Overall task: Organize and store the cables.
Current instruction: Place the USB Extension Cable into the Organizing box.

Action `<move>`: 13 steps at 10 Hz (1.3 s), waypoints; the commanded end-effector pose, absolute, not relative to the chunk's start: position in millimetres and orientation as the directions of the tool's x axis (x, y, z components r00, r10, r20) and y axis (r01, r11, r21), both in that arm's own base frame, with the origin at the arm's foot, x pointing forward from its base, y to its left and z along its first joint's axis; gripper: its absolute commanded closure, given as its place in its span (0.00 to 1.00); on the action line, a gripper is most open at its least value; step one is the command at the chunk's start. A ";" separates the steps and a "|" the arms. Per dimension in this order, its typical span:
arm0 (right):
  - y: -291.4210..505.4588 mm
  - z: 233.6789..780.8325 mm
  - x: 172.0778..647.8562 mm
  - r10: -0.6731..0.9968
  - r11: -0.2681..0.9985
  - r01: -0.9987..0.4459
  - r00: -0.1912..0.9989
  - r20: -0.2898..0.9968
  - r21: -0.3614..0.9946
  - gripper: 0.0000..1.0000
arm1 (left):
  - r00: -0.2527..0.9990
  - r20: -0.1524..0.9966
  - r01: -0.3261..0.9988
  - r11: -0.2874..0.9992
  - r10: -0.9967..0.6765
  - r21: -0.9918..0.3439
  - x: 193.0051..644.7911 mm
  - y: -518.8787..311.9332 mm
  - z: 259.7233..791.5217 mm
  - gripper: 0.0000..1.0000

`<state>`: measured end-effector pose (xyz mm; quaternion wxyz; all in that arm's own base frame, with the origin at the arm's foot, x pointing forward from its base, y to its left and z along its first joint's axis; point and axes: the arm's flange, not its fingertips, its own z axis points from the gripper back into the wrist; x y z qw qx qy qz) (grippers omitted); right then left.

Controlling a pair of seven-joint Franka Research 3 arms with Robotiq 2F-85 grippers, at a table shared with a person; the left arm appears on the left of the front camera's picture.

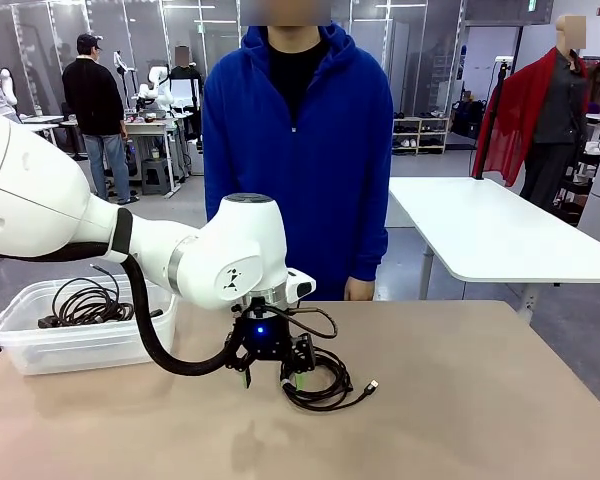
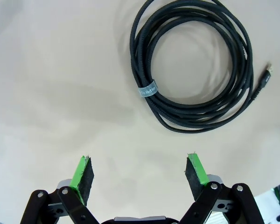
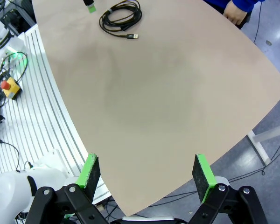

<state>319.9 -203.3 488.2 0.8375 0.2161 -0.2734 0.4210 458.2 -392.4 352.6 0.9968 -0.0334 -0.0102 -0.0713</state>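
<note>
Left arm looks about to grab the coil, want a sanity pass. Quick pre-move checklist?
1. left gripper open: ok, pads apart, nothing between them.
2. Coiled cable bundled: ok, small band holds the loops.
3. Gripper centred on the coil: not ok, in the left wrist view the coil lies ahead of the fingers and off to one side.
4. Bin ready: ok, open top, cables already inside.
5. Person's hand clear: ok, at the far table edge.
6. right gripper out of the way: ok, open, far from the coil.
</note>
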 end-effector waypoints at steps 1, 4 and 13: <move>-204.1 488.4 319.6 0.584 0.541 -0.831 0.482 0.653 0.130 0.00 | 0.996 0.026 0.089 0.995 -0.088 -0.041 469.8 -403.4 350.9 0.00; -204.1 488.4 319.6 0.584 0.541 -0.831 0.482 0.653 0.130 0.00 | 0.996 0.082 -0.021 0.999 0.023 -0.025 484.2 -413.3 343.7 0.00; -204.1 488.4 319.6 0.584 0.541 -0.831 0.482 0.653 0.130 0.00 | 0.994 0.053 -0.097 0.995 0.097 0.004 497.5 -417.1 311.9 0.11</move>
